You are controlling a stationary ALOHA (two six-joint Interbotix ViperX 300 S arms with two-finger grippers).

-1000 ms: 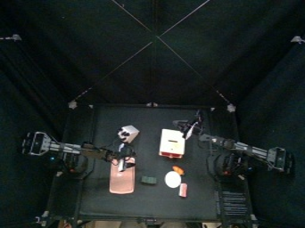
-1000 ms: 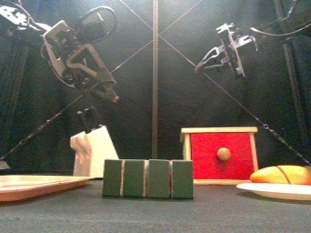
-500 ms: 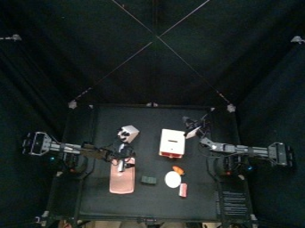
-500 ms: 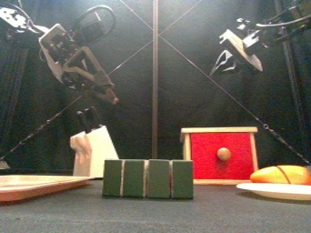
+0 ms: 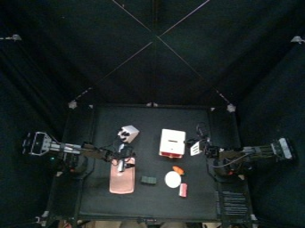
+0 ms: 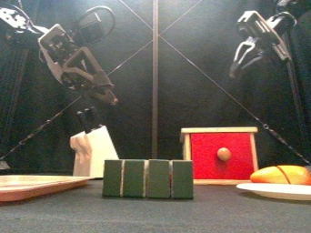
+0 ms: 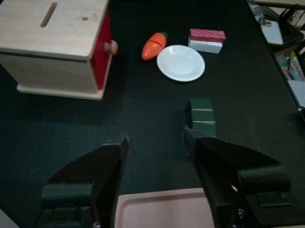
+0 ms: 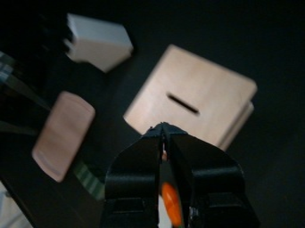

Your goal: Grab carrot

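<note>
The carrot [image 7: 154, 44] is a small orange piece lying on the table between the wooden box [image 7: 53, 44] and the white plate [image 7: 183, 62]. It also shows in the top view [image 5: 177, 169] and at the far right of the front view [image 6: 279, 173]. My left gripper [image 7: 155, 142] is open and empty, held above the far end of the pink tray [image 7: 167, 209], well short of the carrot. My right gripper [image 6: 249, 47] hangs high over the table's right side with its jaws shut and empty. An orange sliver [image 8: 170, 194] shows through the slit between its jaws.
A green block [image 7: 201, 114] lies between the tray and the plate. A white boxy block [image 6: 91, 150] stands at the back left. A red-and-white box [image 7: 208, 38] sits beyond the plate. The wooden box has a red front with a knob [image 6: 224, 155].
My right arm has lowered and drawn back toward the right side. My left arm has not moved. Nothing on the table has shifted.
</note>
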